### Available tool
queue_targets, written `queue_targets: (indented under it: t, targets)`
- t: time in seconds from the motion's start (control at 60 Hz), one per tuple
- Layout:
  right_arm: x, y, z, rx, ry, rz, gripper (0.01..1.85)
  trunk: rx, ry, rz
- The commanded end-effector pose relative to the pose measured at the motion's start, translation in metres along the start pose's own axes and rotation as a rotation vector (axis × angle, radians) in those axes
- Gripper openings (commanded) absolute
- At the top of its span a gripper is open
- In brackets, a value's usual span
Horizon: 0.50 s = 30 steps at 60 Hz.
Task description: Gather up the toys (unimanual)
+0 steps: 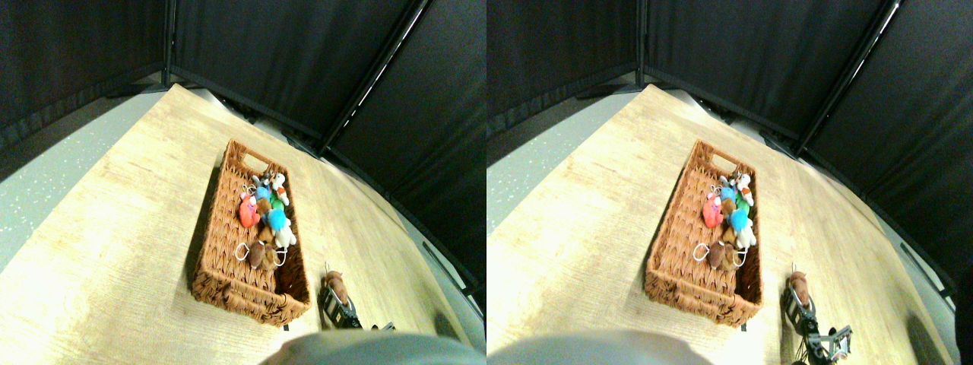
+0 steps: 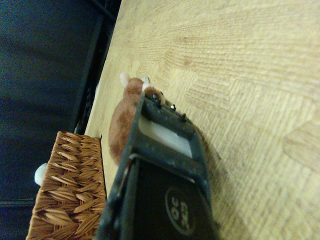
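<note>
Dark plastic jaw frame fills the lower part of the wrist view, and the right gripper [image 2: 150, 107] has its tip right up against a brown plush toy [image 2: 125, 120] on the wooden table [image 2: 240, 75]. Whether the jaws are parted or already pinching the toy I cannot tell; the gap between them is hidden behind the frame.

From the forward camera, that brown plush toy [image 1: 335, 287] lies just beside the outer long wall of the wicker basket [image 1: 220, 228], near its closest corner, with the gripper [image 1: 339, 306] reaching in from below it. It is outside the basket, on bare table top.

I would judge the toy to be very light and soft, squashing readily under the jaws and unlikely to break. Its fuzzy cloth should give decent friction, though a shallow pinch on the fur alone might slip off. The round body, taken across its middle, looks like the safest place to hold.

Inside the basket a cluster of other plush toys [image 1: 266, 213] already lies along the right side: pink-red, blue, green, white and brown, with white loop cords showing. Black curtain panels [image 1: 304, 53] close off the room behind.
</note>
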Motion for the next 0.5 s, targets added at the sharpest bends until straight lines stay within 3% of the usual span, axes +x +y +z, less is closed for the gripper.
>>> queue_targets:
  t: [0.017, 0.233, 0.383, 0.5]
  targets:
    - [-0.001, 0.006, -0.001, 0.003, -0.003, 0.035, 0.06, -0.019, 0.008, 0.010]
    - [-0.002, 0.031, -0.011, -0.147, 0.022, 0.094, 0.06, -0.020, -0.002, 0.004]
    - [0.002, 0.056, -0.022, -0.174, 0.120, 0.166, 0.06, -0.019, -0.012, 0.001]
    - [0.002, 0.074, -0.032, -0.214, 0.131, 0.206, 0.06, -0.025, -0.020, 0.005]
